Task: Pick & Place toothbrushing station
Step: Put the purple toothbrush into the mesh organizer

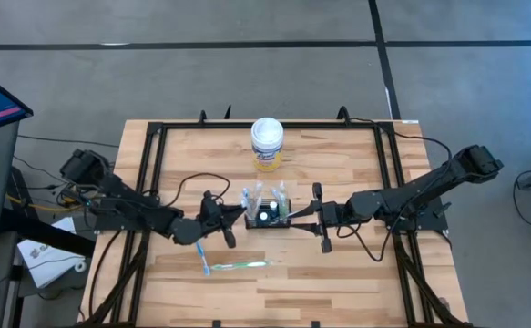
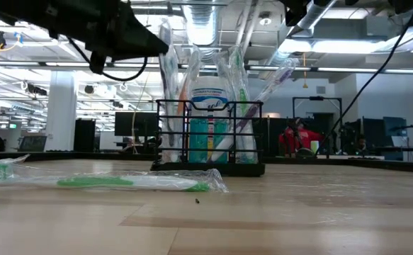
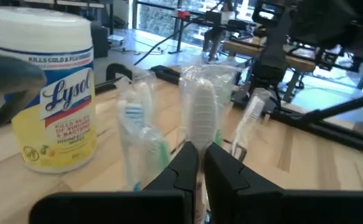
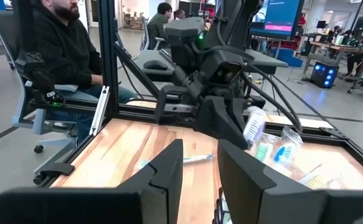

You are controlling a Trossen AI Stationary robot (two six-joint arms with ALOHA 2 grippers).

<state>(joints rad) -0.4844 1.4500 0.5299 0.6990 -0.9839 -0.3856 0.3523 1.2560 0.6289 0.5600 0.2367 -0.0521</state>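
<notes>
A: Wrapped green toothbrush (image 2: 132, 182), one, lying flat on the worktop (image 1: 338, 282) at the front, loose, well clear of both tools. Next item?

B: Left tool (image 1: 235, 215), just left of the caddy. Fingers (image 3: 184, 168) pressed together on a wrapped white-bristled brush (image 3: 200, 112) that stands in the caddy; its own view shows the brush rising from between them.

A: Task item?

B: Toothbrushing station (image 1: 267, 217), black wire-mesh caddy, middle of the worktop between the two tools, upright. Contents: several wrapped toothbrushes standing and leaning outward, and two white-capped blue-green bottles (image 2: 210, 120) in the centre. I cannot count the brushes exactly; the wrappers overlap.

A: Behind it?

B: Lysol wipes canister (image 1: 267, 144), yellow label, white lid, toward the far edge, apart from the caddy. Not a task item.

A: Right side?

B: Right tool (image 1: 312, 215), just beside the caddy's right end. Fingers stand partly apart; nothing shows between them in its wrist view, though whether they touch the mesh is hard to tell from above.

A: Risks, as judged?

B: Left grip is on a brush, not on the frame. Lifting from there would likely draw that brush out, or tip the light caddy and spill the rest. A sideways nudge from the right tool could slide the caddy.
</notes>
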